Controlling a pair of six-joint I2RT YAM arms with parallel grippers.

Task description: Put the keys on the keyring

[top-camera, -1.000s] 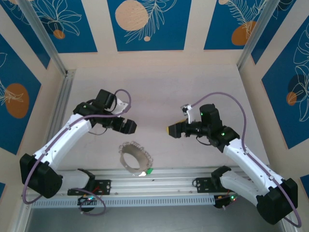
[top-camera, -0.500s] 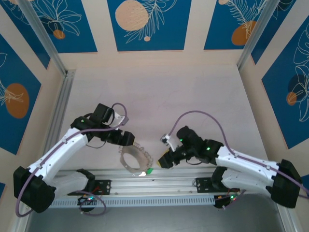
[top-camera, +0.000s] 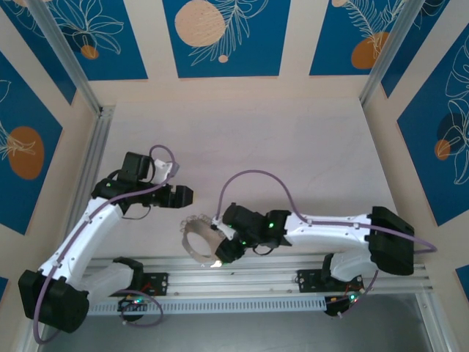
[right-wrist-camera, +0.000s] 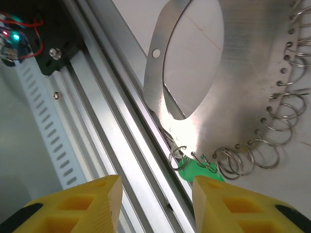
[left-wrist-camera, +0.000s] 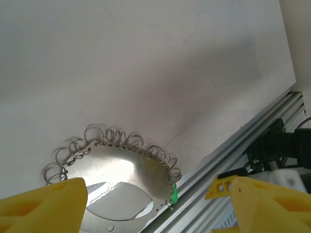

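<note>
Parted and empty, the right fingers (right-wrist-camera: 73,204) hover at the green key (right-wrist-camera: 194,171) lying by the near edge of the keyring (right-wrist-camera: 243,73) beside the rail (right-wrist-camera: 112,121), apparently to pinch it, while the left fingers (left-wrist-camera: 43,204) hang spread and empty above.

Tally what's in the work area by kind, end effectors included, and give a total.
Large oval metal-band keyring fringed with small wire rings: 1
Tiny bright green key: 1
Yellow-fingered end effectors: 2 (left end effector, right end effector)
Total: 4
</note>
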